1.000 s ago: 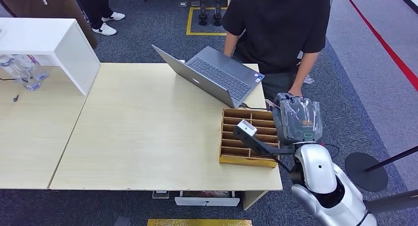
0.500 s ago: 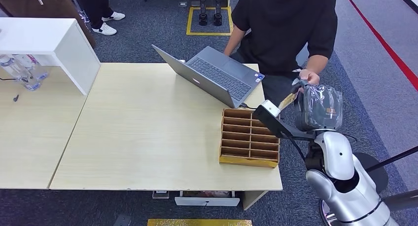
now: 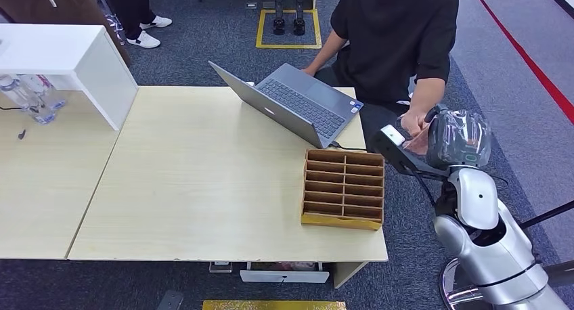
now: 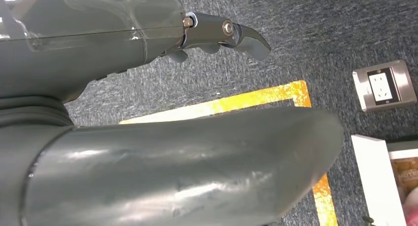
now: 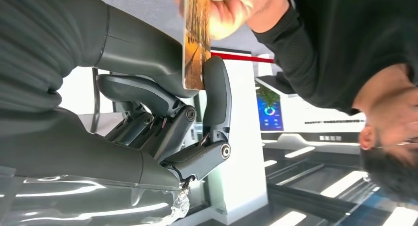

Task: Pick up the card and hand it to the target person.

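The card (image 5: 195,38) is a thin yellow-brown piece, seen edge-on in the right wrist view. My right hand (image 5: 162,112) pinches it between the thumb and a dark finger (image 5: 217,93). The person's hand (image 5: 231,9) grips the same card at its other end. In the head view my right hand (image 3: 455,137), under a clear plastic cover, is raised beyond the table's right end, touching the person's hand (image 3: 411,124). The person in a black shirt (image 3: 396,39) sits behind the laptop. My left hand (image 4: 148,88) hangs over the carpet, holding nothing, fingers (image 4: 224,33) apart from the thumb.
A wooden compartment tray (image 3: 343,188) sits at the right end of the light wood table (image 3: 203,181). An open laptop (image 3: 298,103) stands behind it. A white box shelf (image 3: 68,53) and bottles (image 3: 30,97) are at far left. Another person's legs (image 3: 135,12) stand at the back.
My right arm has risen from above the wooden tray and swung right toward the person. The person's hand is still on the card that my hand holds.
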Controlling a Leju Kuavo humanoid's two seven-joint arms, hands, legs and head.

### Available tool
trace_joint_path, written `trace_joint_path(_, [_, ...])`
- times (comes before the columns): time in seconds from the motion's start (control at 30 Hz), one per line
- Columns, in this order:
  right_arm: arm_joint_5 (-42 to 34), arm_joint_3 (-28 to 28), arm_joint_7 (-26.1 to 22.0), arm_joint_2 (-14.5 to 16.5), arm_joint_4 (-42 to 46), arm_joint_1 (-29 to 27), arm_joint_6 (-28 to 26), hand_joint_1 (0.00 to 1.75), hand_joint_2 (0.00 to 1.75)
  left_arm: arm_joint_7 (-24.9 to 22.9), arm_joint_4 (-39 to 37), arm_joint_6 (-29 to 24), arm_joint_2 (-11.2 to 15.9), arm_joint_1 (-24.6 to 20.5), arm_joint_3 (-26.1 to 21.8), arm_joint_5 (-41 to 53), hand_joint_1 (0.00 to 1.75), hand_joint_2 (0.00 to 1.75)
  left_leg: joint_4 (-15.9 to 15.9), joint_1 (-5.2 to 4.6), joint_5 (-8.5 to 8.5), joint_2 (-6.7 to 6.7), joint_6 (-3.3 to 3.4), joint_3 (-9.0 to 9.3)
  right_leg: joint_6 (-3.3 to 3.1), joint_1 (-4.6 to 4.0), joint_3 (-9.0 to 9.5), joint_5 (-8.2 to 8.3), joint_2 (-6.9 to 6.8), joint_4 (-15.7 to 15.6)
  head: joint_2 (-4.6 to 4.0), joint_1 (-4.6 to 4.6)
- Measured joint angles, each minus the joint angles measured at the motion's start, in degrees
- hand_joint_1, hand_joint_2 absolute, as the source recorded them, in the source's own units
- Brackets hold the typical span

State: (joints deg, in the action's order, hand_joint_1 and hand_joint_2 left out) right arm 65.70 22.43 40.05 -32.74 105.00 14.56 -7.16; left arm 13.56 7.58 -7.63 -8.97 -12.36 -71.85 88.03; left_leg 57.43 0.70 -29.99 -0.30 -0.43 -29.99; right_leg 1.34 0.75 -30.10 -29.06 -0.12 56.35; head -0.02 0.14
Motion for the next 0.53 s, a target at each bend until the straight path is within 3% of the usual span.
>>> trace_joint_path(0.13, [-0.17,-1.08,0.02,0.04,-1.49,-0.17,-1.67,1.64,1.75,-0.01,0.0,0.0,-0.08,-0.02,0.31,0.01,0.0,0.0,0.0,0.0,0.0,0.0,0.0,0.0,0.0,0.0,0.0,0.0,0.0,0.0,0.0,-0.01])
trace_joint_path(0.23, [-0.19,-1.7,0.04,0.04,-2.4,-0.54,-2.15,0.45,1.75,-0.03,0.0,0.0,-0.1,-0.03,0.37,0.01,0.0,0.0,0.0,0.0,0.0,0.0,0.0,0.0,0.0,0.0,-0.01,0.0,0.0,0.0,0.0,-0.01])
trace_joint_path(0.27, [-0.23,-1.82,0.04,0.04,-2.66,-0.67,-2.19,0.06,1.31,-0.04,0.0,0.0,-0.1,-0.03,0.38,0.01,0.0,0.0,0.0,0.0,0.0,0.0,0.0,0.0,0.0,0.0,-0.01,0.0,0.0,0.0,0.0,-0.01])
trace_joint_path(0.37, [-0.55,-2.18,0.04,0.07,-3.3,-0.9,-2.36,0.0,0.0,-0.05,0.0,0.0,-0.1,-0.03,0.4,0.01,0.0,0.0,0.0,0.0,0.0,0.0,0.0,0.0,0.0,0.0,-0.01,0.0,0.0,0.0,0.0,-0.01])
trace_joint_path(0.53, [-0.47,-2.56,0.04,0.19,-4.02,-1.13,-2.42,0.0,0.0,-0.05,0.0,0.0,-0.1,-0.04,0.42,0.01,0.0,0.0,0.0,0.0,0.0,0.0,0.0,0.01,0.0,-0.01,-0.01,0.0,0.0,0.0,0.0,-0.01])
